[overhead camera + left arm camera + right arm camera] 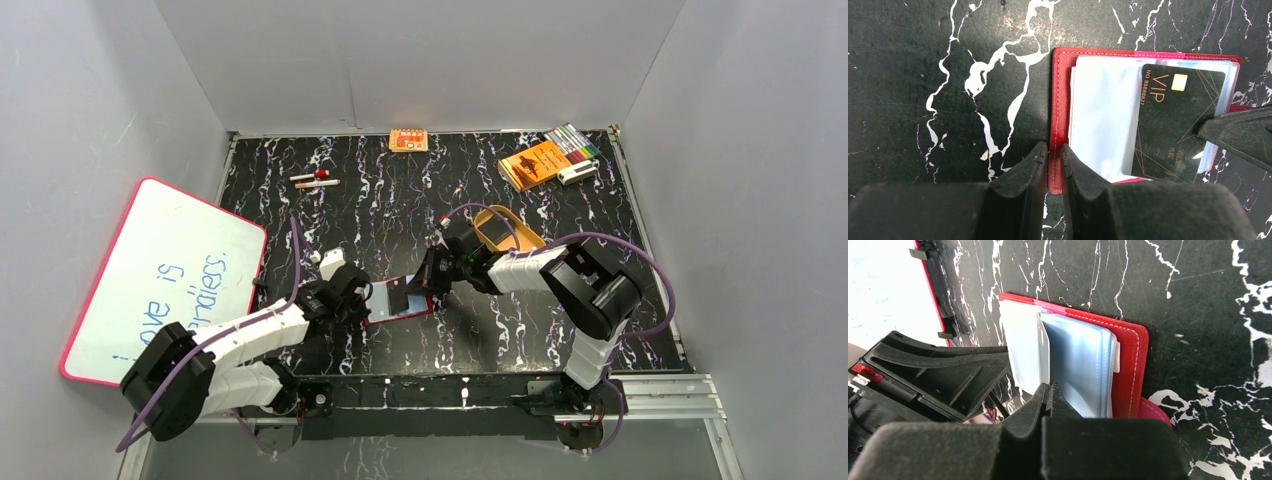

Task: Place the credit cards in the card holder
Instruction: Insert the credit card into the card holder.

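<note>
While the red card holder point(1060, 117) lay open on the marbled table point(400, 200), the left gripper point(1054, 157) pinched its 9 o'clock cover edge, and the right gripper point(1048, 392) was clamped on the black VIP card point(1175, 125), partly over the clear sleeves point(1103, 115) toward 3 o'clock.

Even, fairly bright light is falling from overhead in the top view, leaving the grey walls point(420, 60) soft and the whiteboard point(165, 275) looking nearly washed out. In the left wrist view, the clear sleeves point(1103, 115) are glaring white while the left gripper point(1054, 165) is casting a dark shadow over the marbled table point(948, 75). In the right wrist view, the whiteboard is blowing out at the upper left, and the near fingers are blurring into a black mass.
</note>
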### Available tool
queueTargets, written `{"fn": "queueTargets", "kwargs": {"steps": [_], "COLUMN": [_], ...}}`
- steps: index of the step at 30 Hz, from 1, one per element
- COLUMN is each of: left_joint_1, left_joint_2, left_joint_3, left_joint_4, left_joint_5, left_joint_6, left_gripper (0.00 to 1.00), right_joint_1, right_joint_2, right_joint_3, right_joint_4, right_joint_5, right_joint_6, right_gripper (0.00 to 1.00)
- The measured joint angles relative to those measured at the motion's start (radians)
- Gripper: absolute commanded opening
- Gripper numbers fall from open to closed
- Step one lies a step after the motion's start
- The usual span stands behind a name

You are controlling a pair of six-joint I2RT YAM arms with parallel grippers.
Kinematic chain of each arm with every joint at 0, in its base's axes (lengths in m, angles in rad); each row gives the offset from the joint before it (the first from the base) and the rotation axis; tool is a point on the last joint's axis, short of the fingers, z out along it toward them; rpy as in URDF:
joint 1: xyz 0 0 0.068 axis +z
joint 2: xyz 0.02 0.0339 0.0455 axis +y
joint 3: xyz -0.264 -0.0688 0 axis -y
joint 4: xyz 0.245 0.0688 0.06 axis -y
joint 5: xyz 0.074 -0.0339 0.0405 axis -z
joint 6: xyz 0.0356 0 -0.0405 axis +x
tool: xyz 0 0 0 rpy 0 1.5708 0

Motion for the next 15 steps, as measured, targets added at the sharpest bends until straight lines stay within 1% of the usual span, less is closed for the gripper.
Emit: {"fn": "queueTargets", "kwargs": {"steps": [15], "left_joint_1": [0.000], "left_joint_2": [0.000], "left_joint_3": [0.000], "left_joint_4": [0.000], "left_joint_5": [-0.001], "left_joint_6": [0.000], "left_gripper": [0.15], "right_joint_1": [0.004], "right_joint_2": [0.000], "right_joint_3": [0.000], "right_joint_4": [-0.054], "right_joint_5": [-0.025], "right_joint_6": [0.000], "right_gripper": [0.00]}}
